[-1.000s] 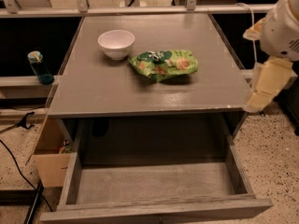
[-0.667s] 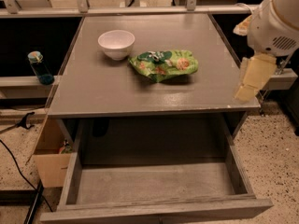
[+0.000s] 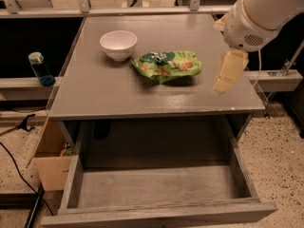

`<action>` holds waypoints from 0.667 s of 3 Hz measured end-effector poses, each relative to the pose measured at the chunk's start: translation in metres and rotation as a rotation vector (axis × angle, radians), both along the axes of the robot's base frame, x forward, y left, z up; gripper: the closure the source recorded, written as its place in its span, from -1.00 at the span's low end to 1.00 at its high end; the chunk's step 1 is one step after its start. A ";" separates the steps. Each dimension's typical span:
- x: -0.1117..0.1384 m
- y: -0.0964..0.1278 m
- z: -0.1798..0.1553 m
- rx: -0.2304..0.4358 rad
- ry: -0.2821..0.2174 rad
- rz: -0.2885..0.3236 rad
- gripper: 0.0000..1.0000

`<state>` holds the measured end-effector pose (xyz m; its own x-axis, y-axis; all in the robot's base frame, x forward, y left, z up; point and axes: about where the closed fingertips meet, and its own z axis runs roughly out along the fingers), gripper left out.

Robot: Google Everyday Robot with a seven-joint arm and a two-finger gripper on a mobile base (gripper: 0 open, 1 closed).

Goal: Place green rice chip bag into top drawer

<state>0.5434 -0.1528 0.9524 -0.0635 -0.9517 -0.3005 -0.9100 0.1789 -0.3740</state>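
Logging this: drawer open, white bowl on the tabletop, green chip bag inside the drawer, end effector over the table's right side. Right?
No. The camera view shows the green rice chip bag on the tabletop beside the white bowl, not in the open top drawer. The end effector is over the table's right side.

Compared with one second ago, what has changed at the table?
The end effector moved left, from beyond the right edge of the table to above its right part, nearer the green chip bag. Nothing was taken hold of. The bag, the white bowl and the open drawer stayed as they were.
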 end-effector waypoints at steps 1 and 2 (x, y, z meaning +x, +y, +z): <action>0.023 0.022 -0.013 0.026 -0.012 0.034 -1.00; 0.042 0.041 -0.031 0.042 -0.020 0.079 -1.00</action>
